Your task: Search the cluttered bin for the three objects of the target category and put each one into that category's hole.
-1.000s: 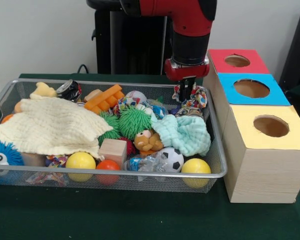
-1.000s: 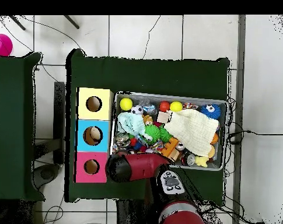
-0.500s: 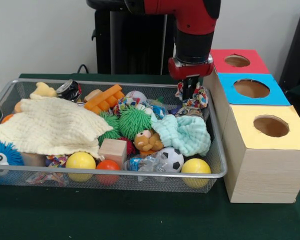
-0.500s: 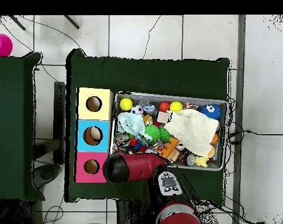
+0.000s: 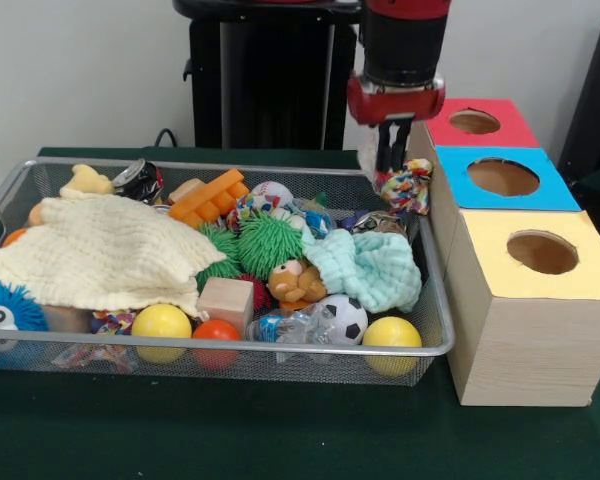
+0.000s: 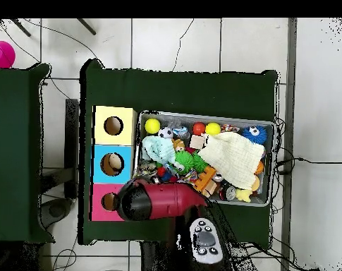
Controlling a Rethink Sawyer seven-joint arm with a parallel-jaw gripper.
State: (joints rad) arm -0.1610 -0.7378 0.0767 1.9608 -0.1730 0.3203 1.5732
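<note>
Multicoloured crumpled wrapper [image 5: 407, 187] hanging, apparently between jaws

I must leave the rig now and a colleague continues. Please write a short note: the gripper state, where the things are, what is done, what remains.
Gripper: shut on a colourful crumpled wrapper, lifted above the wire bin's corner nearest the boxes.
Boxes beside the bin: red box, blue box, yellow box. From overhead, something pale already lies in the blue hole; I cannot tell what.
Left: drop the wrapper into its hole, which one I cannot tell, then search the bin further.
</note>
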